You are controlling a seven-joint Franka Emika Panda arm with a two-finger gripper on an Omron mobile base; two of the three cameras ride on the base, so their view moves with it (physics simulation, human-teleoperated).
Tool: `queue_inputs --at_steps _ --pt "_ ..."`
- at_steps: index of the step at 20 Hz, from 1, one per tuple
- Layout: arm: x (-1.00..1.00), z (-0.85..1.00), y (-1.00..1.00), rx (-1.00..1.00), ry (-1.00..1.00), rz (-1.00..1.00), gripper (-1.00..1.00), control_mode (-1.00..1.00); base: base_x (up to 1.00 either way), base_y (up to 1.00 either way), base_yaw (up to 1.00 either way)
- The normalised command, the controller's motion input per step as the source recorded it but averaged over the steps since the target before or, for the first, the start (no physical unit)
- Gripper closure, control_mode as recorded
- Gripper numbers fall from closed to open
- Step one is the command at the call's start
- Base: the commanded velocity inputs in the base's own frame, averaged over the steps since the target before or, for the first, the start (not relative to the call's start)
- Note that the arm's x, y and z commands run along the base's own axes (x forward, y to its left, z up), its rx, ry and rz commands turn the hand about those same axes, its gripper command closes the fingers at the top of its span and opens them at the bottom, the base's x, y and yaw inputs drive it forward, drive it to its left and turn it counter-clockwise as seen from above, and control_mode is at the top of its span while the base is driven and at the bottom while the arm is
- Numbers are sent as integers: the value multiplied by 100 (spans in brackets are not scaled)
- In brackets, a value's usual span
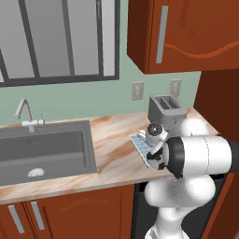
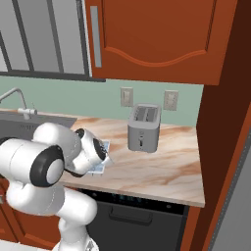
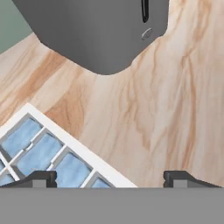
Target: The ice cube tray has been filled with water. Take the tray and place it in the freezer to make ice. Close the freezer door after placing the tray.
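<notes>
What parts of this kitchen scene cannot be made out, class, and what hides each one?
- Ice cube tray: in the left base view the arm's wrist covers its near end; in the hand view the picture edges cut it off.
- Gripper: in the hand view just the fingertips show, standing wide apart; both base views partly hide it behind the arm.
- Toaster: its top is cropped in the hand view.

A domestic kitchen is indicated. A marble-patterned counter (image 1: 112, 154) is fitted with a grey sink (image 1: 44, 151) and faucet (image 1: 25, 114), and a grey toaster (image 2: 144, 127) is stood below two wall outlets (image 2: 170, 100). Red-brown cabinets (image 2: 152, 37) are mounted above and below, a window (image 1: 56, 39) is set over the sink, and a black dishwasher (image 2: 137, 218) is built in under the counter.
</notes>
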Motion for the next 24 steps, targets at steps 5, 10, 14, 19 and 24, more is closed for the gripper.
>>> queue_inputs --at_steps 5,10,14,19,24 --pt "-18 0 44 2 -1 -6 -100 -100 0 0 0" --pt "0 11 45 5 11 -5 -100 -100 0 0 0" --pt "0 27 51 5 19 -5 -100 -100 0 0 0" --pt "-16 13 71 6 22 -7 -100 -100 0 0 0" --pt "-32 1 78 7 27 -7 -100 -100 0 0 0"
